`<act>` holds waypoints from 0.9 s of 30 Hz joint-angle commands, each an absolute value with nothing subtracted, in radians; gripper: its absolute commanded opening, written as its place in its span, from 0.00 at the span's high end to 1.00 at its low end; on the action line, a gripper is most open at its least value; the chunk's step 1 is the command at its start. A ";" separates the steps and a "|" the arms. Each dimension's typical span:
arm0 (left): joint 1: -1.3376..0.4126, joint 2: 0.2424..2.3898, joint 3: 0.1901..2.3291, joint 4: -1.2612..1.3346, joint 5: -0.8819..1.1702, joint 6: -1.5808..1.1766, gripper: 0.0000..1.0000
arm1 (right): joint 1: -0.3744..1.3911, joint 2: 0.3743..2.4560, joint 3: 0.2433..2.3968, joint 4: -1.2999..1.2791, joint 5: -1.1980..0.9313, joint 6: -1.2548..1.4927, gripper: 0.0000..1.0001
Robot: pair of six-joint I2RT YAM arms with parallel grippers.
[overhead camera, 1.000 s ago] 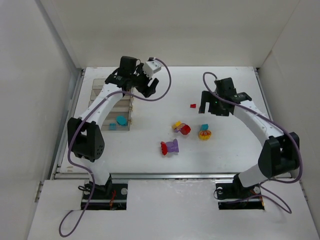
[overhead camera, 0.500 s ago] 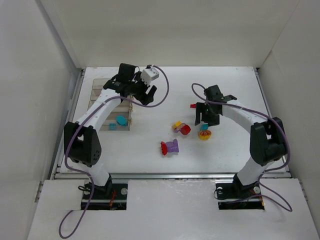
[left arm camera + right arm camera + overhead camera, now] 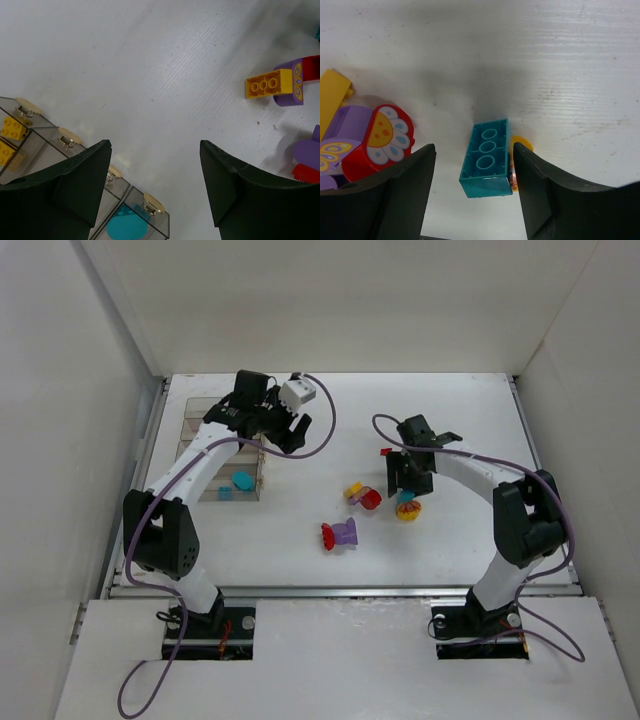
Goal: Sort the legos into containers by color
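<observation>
My right gripper is open and low over the table, one finger on each side of a cyan brick lying studs-down, not touching it. A yellow piece lies against that brick. A red flower piece joined to purple and yellow bricks sits to its left. My left gripper is open and empty above the clear containers' right end. The containers hold yellow bricks and a cyan piece. A red-and-purple clump lies nearer the front.
A small red brick lies just beyond my right gripper. A yellow brick joined to a purple piece shows in the left wrist view. White walls enclose the table on three sides.
My right gripper has moved left and down until its fingers stand on either side of the cyan brick. My left gripper has shifted slightly toward the front near the containers.
</observation>
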State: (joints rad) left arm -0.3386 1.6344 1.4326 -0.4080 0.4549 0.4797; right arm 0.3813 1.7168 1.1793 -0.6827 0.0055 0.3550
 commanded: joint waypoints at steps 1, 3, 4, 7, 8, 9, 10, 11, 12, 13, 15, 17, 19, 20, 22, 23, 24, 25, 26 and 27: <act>-0.339 1.595 1.428 -0.400 0.460 0.468 0.32 | 0.385 1.712 1.220 -0.709 0.041 0.353 0.31; -0.339 1.595 1.428 -0.400 0.460 0.468 0.32 | 0.385 1.712 1.220 -0.718 0.055 0.353 0.33; -0.339 1.595 1.428 -0.400 0.460 0.468 0.32 | 0.385 1.712 1.220 -0.718 0.055 0.353 0.33; -0.339 1.595 1.428 -0.400 0.460 0.468 0.32 | 0.385 1.723 1.238 -0.742 0.064 0.344 0.40; -0.339 1.595 1.437 -0.400 0.460 0.468 0.32 | 0.385 1.733 1.247 -0.752 0.074 0.344 0.44; -0.339 1.595 1.437 -0.400 0.460 0.468 0.32 | 0.385 1.733 1.247 -0.752 0.074 0.344 0.49; -0.339 1.595 1.437 -0.400 0.460 0.468 0.32 | 0.385 1.733 1.247 -0.752 0.074 0.344 0.52; -0.339 1.595 1.446 -0.400 0.460 0.468 0.32 | 0.394 1.733 1.256 -0.762 0.074 0.334 0.52; -0.339 1.595 1.447 -0.400 0.460 0.468 0.32 | 0.394 1.733 1.256 -0.771 0.074 0.334 0.52; -0.339 1.595 1.447 -0.400 0.460 0.468 0.32 | 0.394 1.733 1.256 -0.772 0.086 0.334 0.52; -0.339 1.595 1.447 -0.410 0.460 0.468 0.32 | 0.394 1.723 1.256 -0.784 0.100 0.324 0.52; -0.339 1.595 1.447 -0.410 0.460 0.468 0.32 | 0.394 1.723 1.256 -0.784 0.091 0.315 0.52; -0.339 1.595 1.447 -0.410 0.460 0.468 0.32 | 0.394 1.723 1.256 -0.793 0.091 0.304 0.52; -0.339 1.595 1.447 -0.410 0.460 0.468 0.32 | 0.394 1.723 1.256 -0.793 0.077 0.304 0.56; -0.339 1.595 1.447 -0.410 0.460 0.468 0.32 | 0.394 1.723 1.266 -0.793 0.065 0.295 0.81; -0.339 1.595 1.447 -0.410 0.460 0.468 0.32 | 0.394 1.723 1.266 -0.793 0.048 0.295 0.94; -0.339 1.595 1.447 -0.420 0.460 0.478 0.32 | 0.394 1.723 1.288 -0.793 0.038 0.295 1.00; -0.339 1.595 1.457 -0.432 0.460 0.492 0.32 | 0.394 1.723 1.301 -0.793 0.029 0.285 1.00; -0.339 1.595 1.457 -0.433 0.460 0.502 0.32 | 0.394 1.714 1.316 -0.793 0.020 0.285 1.00; -0.339 1.595 1.466 -0.448 0.460 0.512 0.32 | 0.394 1.713 1.334 -0.804 0.020 0.285 1.00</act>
